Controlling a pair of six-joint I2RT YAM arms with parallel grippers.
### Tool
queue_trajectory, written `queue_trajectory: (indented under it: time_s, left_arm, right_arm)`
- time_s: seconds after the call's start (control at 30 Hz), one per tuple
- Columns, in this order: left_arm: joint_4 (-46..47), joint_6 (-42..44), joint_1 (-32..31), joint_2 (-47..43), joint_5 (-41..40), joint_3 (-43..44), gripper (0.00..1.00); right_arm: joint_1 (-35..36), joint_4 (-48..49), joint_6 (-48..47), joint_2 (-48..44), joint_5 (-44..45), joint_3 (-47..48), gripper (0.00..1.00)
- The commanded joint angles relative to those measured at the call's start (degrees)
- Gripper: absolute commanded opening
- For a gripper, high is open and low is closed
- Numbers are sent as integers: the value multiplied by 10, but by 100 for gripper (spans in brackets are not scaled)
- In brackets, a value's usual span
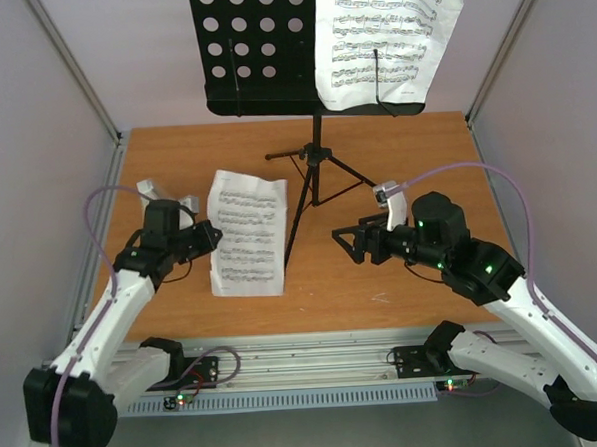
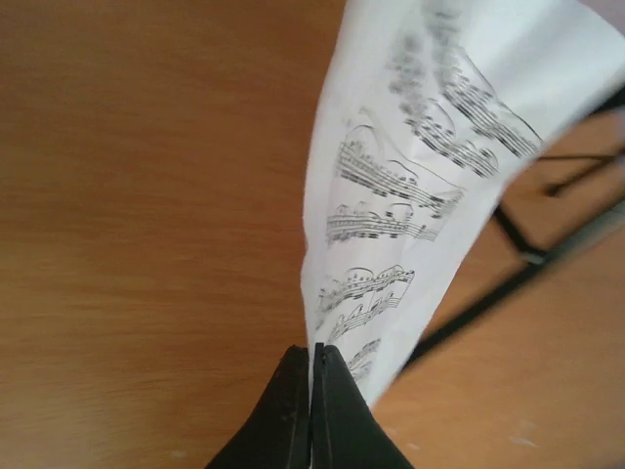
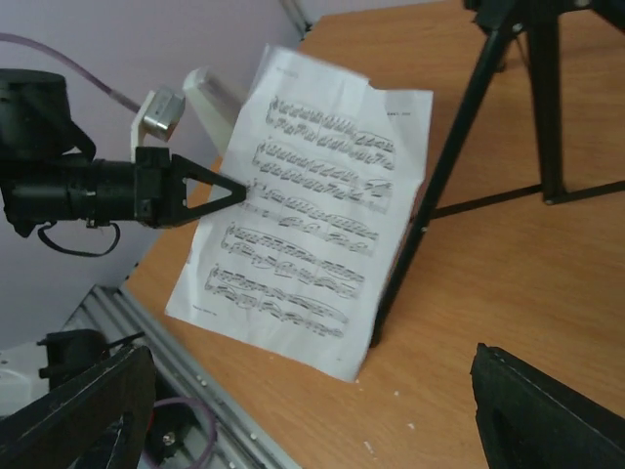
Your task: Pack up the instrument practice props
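The black tripod music stand (image 1: 317, 172) stands at the back centre. Its perforated desk (image 1: 254, 46) carries one white sheet-music page (image 1: 384, 39). A second sheet-music page (image 1: 247, 231) is held by its left edge in my left gripper (image 1: 215, 238), which is shut on it. In the left wrist view the page (image 2: 430, 186) rises out of the closed fingertips (image 2: 327, 376). Its other edge lies against a tripod leg (image 3: 430, 205). My right gripper (image 1: 346, 243) is open and holds nothing, just right of that leg. A pale grey metronome (image 3: 217, 98) sits behind the left arm.
The wooden table (image 1: 402, 288) ends at an aluminium rail (image 1: 315, 348) along the near edge. Grey walls close in the left, right and back sides. The tripod legs (image 3: 547, 107) spread over the table's middle between my arms.
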Motion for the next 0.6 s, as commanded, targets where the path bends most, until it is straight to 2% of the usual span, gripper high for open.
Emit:
queue_trajectory:
  time_s: [0.0, 0.13, 0.3, 0.57]
  left_arm:
    - [-74, 68, 21, 67, -136, 46, 1]
    - [-80, 95, 21, 142, -197, 88, 1]
    - [-53, 116, 21, 221, -181, 131, 1]
    - [-56, 169, 21, 331, -226, 208, 0]
  right_arm:
    - [-1, -25, -17, -20, 55, -10, 90]
    - [-1, -34, -27, -27, 74, -9, 92]
    - [-2, -39, -33, -28, 82, -8, 92]
    - [-2, -32, -15, -40, 80, -19, 92]
